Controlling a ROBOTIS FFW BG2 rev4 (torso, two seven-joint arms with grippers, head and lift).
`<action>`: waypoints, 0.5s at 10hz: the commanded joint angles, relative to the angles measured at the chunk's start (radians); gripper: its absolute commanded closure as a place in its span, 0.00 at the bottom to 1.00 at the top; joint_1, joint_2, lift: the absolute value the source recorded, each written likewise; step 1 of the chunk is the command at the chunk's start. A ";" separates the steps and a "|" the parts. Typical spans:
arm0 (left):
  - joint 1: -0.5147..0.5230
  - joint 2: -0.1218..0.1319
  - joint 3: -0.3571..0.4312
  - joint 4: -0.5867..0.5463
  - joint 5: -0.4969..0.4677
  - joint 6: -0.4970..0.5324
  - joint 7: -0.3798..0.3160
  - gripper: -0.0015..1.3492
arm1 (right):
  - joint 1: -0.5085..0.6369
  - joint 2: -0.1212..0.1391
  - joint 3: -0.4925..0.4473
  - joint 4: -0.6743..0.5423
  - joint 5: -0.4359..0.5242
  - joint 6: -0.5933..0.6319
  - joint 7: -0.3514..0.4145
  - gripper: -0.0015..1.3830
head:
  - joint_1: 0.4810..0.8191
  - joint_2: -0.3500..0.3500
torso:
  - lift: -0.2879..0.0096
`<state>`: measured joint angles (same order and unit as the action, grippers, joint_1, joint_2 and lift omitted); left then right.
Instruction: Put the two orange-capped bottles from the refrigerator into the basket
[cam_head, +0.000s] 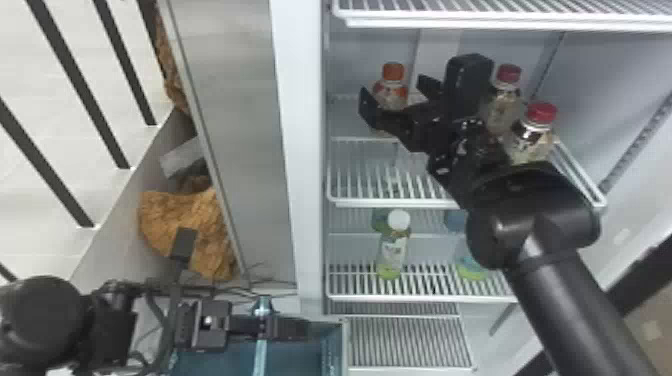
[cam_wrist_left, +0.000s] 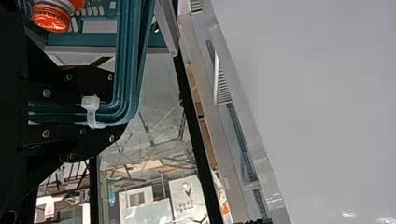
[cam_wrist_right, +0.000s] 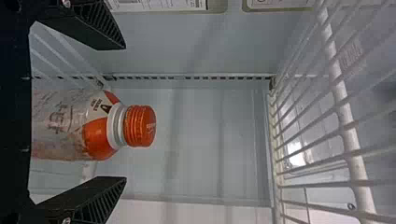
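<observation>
Right arm (cam_head: 570, 285) foremost, its open tool (cam_wrist_right: 123, 113) brackets an orange-capped bottle (cam_wrist_right: 60, 123) in the refrigerator (cam_head: 306, 150) for gripping, while the left tool (cam_head: 305, 328) apparently clasps the handle (cam_wrist_left: 127, 56) to steady the basket (cam_head: 300, 355) holding a second bottle (cam_wrist_left: 52, 18).

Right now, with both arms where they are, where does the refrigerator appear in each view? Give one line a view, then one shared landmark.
Head view: the refrigerator fills most of the right half.
Left wrist view: a narrow slanting strip of its inside, beside a broad pale surface.
Right wrist view: its inside surrounds the orange-capped bottle.
Shared landmark: white wire shelving.
</observation>
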<state>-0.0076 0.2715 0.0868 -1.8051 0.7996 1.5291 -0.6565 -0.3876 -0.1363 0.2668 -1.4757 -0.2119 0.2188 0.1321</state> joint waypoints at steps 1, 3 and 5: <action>0.000 0.000 0.001 0.000 0.000 0.000 0.000 0.89 | -0.030 0.000 0.012 0.051 -0.003 -0.003 -0.002 0.03 | 0.63 0.48 | 0.83; 0.000 0.000 0.001 0.000 0.000 0.000 0.000 0.89 | -0.049 0.000 0.018 0.095 -0.001 -0.003 -0.008 0.03 | 0.63 0.48 | 0.83; -0.002 0.003 -0.001 0.000 0.000 0.000 0.000 0.89 | -0.094 -0.002 0.038 0.157 -0.001 -0.013 -0.008 0.03 | 0.63 0.48 | 0.83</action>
<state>-0.0086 0.2740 0.0869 -1.8043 0.7995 1.5289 -0.6565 -0.4679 -0.1377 0.2991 -1.3400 -0.2134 0.2083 0.1241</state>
